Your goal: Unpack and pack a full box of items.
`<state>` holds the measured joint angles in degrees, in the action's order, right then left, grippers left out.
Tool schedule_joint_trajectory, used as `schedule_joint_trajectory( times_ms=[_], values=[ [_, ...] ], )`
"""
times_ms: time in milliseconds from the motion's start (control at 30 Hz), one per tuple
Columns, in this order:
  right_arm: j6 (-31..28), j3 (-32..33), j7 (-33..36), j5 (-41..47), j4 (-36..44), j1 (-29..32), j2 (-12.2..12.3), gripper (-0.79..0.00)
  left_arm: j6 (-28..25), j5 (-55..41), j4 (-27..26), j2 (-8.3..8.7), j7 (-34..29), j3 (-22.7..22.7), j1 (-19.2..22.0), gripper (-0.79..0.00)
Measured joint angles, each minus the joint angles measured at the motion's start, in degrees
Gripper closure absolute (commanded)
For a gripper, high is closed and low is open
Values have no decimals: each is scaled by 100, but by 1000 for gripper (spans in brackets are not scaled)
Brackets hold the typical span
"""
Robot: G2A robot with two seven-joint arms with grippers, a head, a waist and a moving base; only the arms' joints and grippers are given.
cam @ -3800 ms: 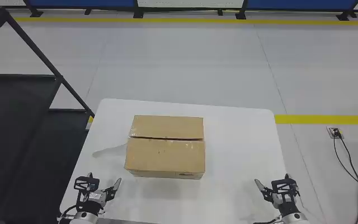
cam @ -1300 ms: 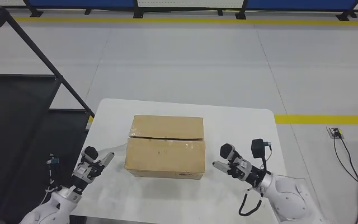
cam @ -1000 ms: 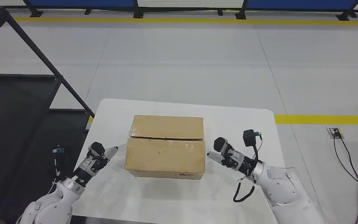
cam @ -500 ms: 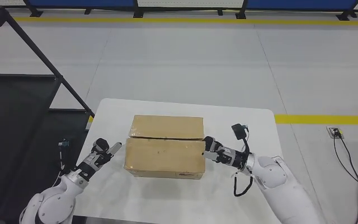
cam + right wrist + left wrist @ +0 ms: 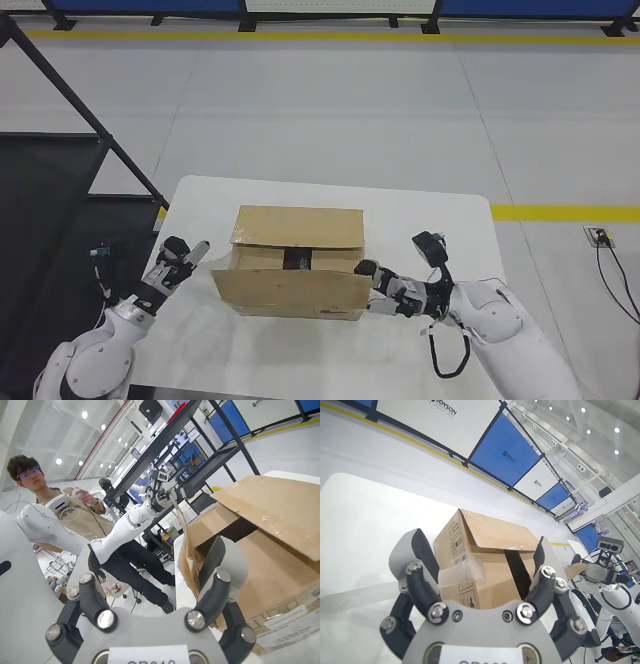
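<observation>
A brown cardboard box (image 5: 300,228) stands mid-table on the white table (image 5: 430,220). Its near top flap (image 5: 290,285) is swung out toward the table's front edge, and the far flap still lies flat. A dark gap (image 5: 298,260) shows between them; the contents are hidden. My right gripper (image 5: 368,272) is open at the near flap's right end. In the right wrist view the flap edge (image 5: 186,550) rests against one finger (image 5: 220,560). My left gripper (image 5: 192,252) is open just off the box's left end, holding nothing. A loose strip of clear tape (image 5: 460,570) hangs at that corner.
A black metal rack (image 5: 60,200) stands beside the table's left side. Bare tabletop lies to the right of the box and behind it. The table's front edge runs close under both arms.
Both arms came up from the table's front edge to the box's ends. In the last half second the near flap swung open toward the front with the right gripper at its end.
</observation>
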<state>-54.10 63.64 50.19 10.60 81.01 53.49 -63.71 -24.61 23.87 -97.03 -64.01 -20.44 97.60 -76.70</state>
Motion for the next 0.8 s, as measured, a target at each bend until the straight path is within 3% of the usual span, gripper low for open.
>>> schedule_joint_trajectory(
  times_ms=[233, 500, 800],
  values=[
    [304, -350, 304, -349, 728, 192, 390, -785, -791, 339, -169, 81, -409, 86, -154, -785],
    [547, -780, 546, -382, 995, 117, 736, -785, -1927, 488, -165, 248, -1449, 321, -384, -785],
    [817, -1178, 811, 818, 446, -355, 719, -785, -2466, 1079, 38, 386, -2074, 271, -494, -785]
  ],
)
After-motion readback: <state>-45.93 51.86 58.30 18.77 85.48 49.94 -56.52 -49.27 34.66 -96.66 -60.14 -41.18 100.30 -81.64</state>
